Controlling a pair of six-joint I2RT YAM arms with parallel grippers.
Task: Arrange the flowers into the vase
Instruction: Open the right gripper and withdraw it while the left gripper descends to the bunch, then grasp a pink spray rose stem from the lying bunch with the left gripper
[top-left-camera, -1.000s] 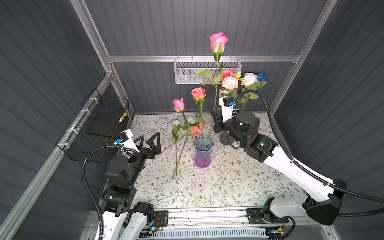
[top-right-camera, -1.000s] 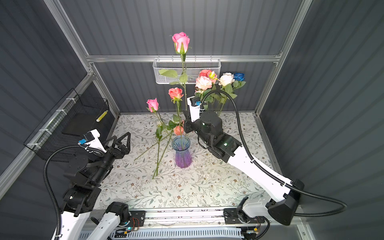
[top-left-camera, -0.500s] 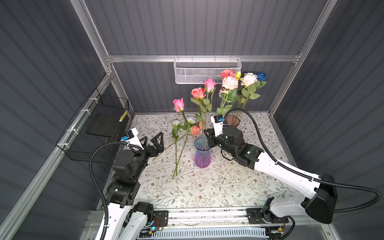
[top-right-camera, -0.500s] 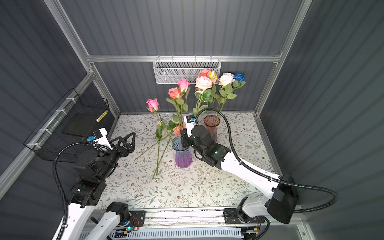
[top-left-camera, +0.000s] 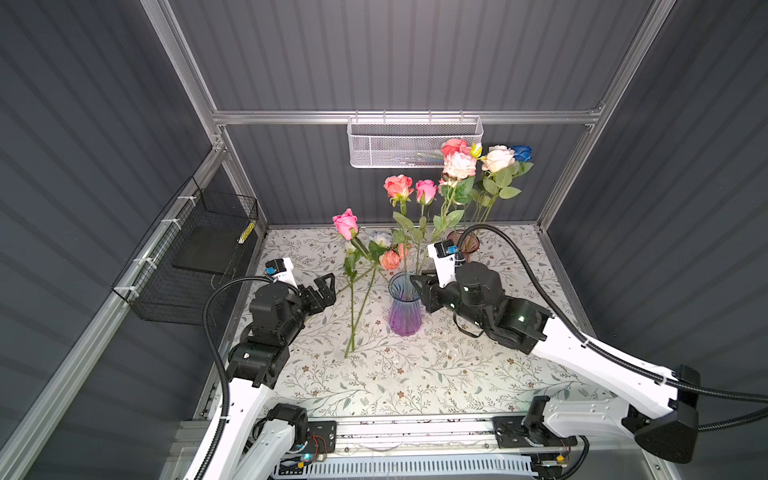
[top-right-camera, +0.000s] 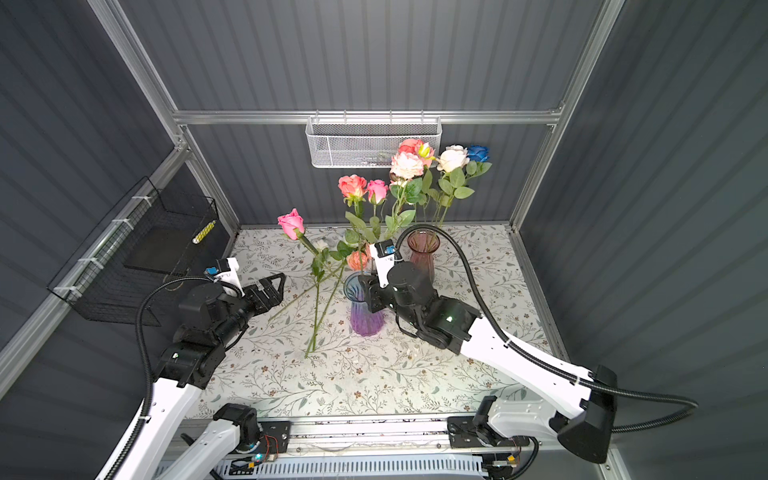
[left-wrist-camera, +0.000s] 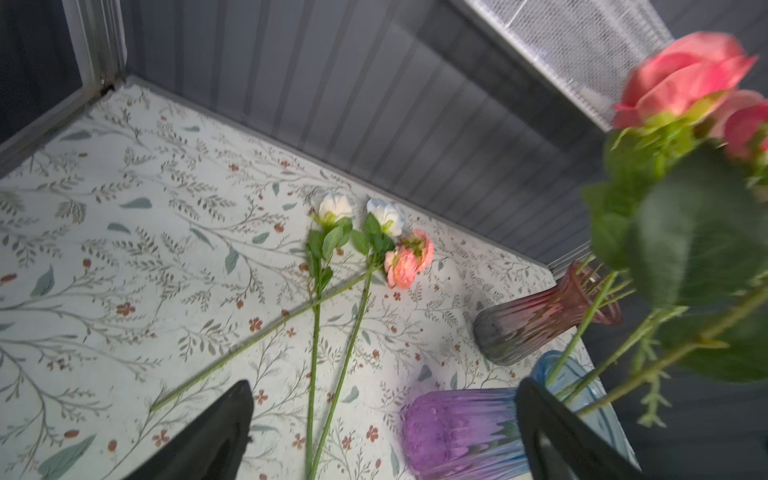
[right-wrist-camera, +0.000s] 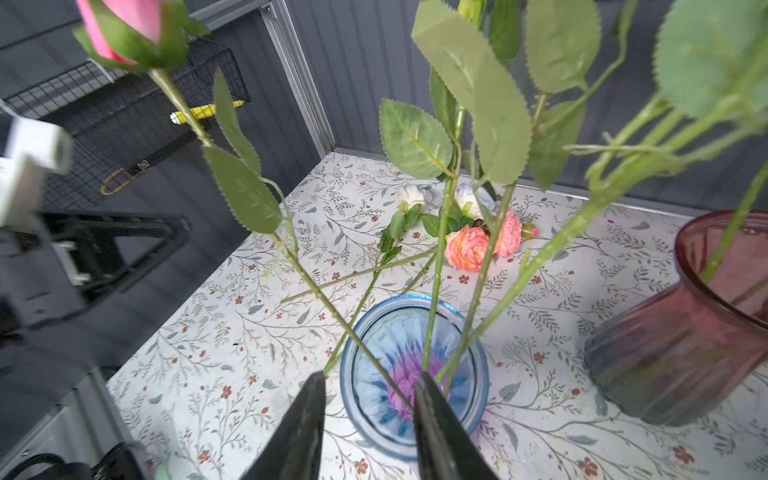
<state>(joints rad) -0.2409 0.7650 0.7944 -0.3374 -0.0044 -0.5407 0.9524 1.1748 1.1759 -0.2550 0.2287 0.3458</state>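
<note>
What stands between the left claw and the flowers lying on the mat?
Nothing visible. The left claw is open, and in its wrist view the lying flowers show uncovered on the mat ahead. The pink rose leaning from the blue vase is beside that path.

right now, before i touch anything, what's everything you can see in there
blue-to-purple ribbed glass vase: one, table centre, holding upright roses
pink-red ribbed glass vase: one, behind it near the back wall, also holding roses
upright long-stemmed roses: about eight heads across both vases; pink, coral, cream, plus one deep blue rose
loose roses: three stems; white, pale blue-white, coral; flat on the table left of the blue vase
floral-print table cover: one, white with green sprigs
white mesh basket: one, on the back rail
black wire basket: one, left wall, a yellow pen-like item inside
left gripper: black, open, near the loose stems
right gripper: black, open, at the blue vase's rim
</note>
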